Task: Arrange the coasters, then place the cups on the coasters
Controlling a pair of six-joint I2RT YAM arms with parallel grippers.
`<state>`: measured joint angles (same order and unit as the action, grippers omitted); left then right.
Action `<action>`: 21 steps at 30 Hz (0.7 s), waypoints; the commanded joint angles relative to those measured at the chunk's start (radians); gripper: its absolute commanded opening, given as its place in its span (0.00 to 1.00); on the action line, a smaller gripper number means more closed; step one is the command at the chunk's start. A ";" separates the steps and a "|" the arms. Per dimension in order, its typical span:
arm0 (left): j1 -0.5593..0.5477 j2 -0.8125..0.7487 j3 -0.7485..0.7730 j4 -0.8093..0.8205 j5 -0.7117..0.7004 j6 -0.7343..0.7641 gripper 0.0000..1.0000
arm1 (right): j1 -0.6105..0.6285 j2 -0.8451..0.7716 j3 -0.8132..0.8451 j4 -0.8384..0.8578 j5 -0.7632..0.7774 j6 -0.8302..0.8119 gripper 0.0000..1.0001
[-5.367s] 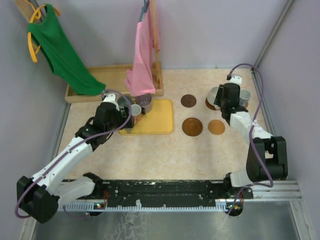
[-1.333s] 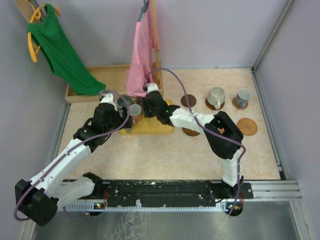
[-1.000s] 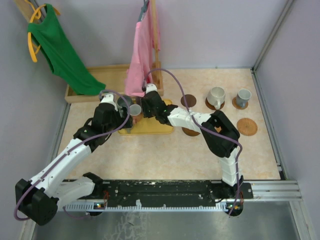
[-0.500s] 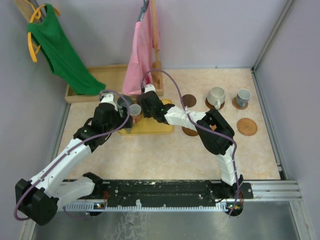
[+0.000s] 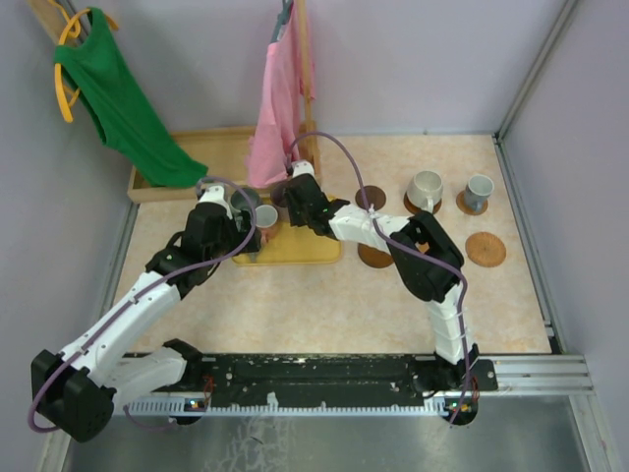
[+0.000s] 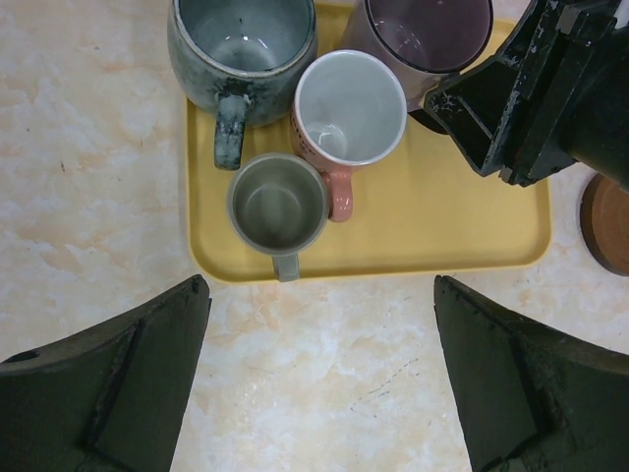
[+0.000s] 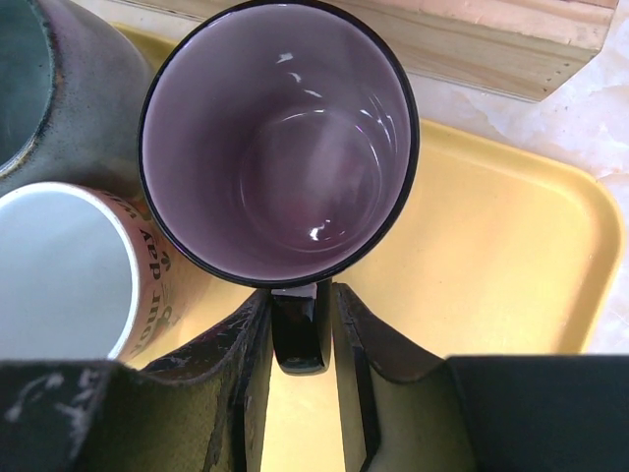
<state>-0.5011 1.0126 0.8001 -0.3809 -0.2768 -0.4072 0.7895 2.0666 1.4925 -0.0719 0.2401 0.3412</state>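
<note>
The right gripper [image 7: 301,305] is around the dark handle of the mauve cup [image 7: 278,143], with one finger on each side of the handle. This cup stands at the far edge of the yellow tray [image 7: 511,265], right of its middle, handle toward the tray's near edge. The left gripper [image 6: 314,383] hangs with its fingers [image 6: 108,383] spread wide and holds nothing, over the table [image 6: 98,197] just off the tray's near edge.

Just left of the mauve cup stands the pinkish cup [image 6: 350,108]. The big grey-green cup [image 6: 243,39] fills the tray's far left corner, and the small grey-green cup [image 6: 279,205] sits by its near edge. A wooden box [image 7: 472,29] lies just behind the tray and a pink cloth [image 5: 278,108] hangs over that side, so the back is tight. But for the mauve cup, the tray's right half is bare.

Right of the tray lie the far brown coaster [image 5: 371,197] and the near brown coaster [image 5: 373,259]. Beyond them the cream cup [image 5: 426,187] sits on a dark coaster [image 5: 410,205] and the blue-grey cup [image 5: 479,189] on an orange-brown coaster [image 5: 462,205]. The tan coaster [image 5: 486,248] lies bare, farthest from the tray.

Some seconds ago the right arm was over the cream cup; it has since crossed to the tray, and the tan coaster now lies farther from the tray than before
</note>
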 commanded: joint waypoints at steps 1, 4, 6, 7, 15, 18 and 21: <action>0.007 0.001 -0.007 0.024 0.007 0.003 1.00 | -0.001 0.007 0.069 0.002 0.007 -0.027 0.30; 0.007 -0.002 -0.006 0.022 0.006 0.005 1.00 | -0.001 0.032 0.104 -0.026 0.004 -0.038 0.30; 0.008 -0.003 -0.008 0.022 0.003 0.007 1.00 | -0.001 0.037 0.110 -0.028 0.000 -0.048 0.30; 0.008 -0.003 -0.009 0.022 0.002 0.008 1.00 | -0.001 0.039 0.113 -0.029 -0.002 -0.052 0.30; 0.010 -0.001 -0.010 0.024 0.002 0.004 1.00 | -0.001 0.037 0.098 -0.030 -0.004 -0.054 0.07; 0.009 -0.002 -0.012 0.023 0.002 0.002 1.00 | -0.001 0.020 0.066 -0.019 -0.003 -0.051 0.00; 0.010 -0.002 -0.015 0.025 0.005 -0.002 1.00 | -0.001 -0.006 0.028 -0.003 0.001 -0.045 0.00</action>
<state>-0.4973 1.0130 0.7952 -0.3801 -0.2771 -0.4076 0.7906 2.1036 1.5562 -0.1261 0.2230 0.2920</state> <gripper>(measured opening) 0.997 0.176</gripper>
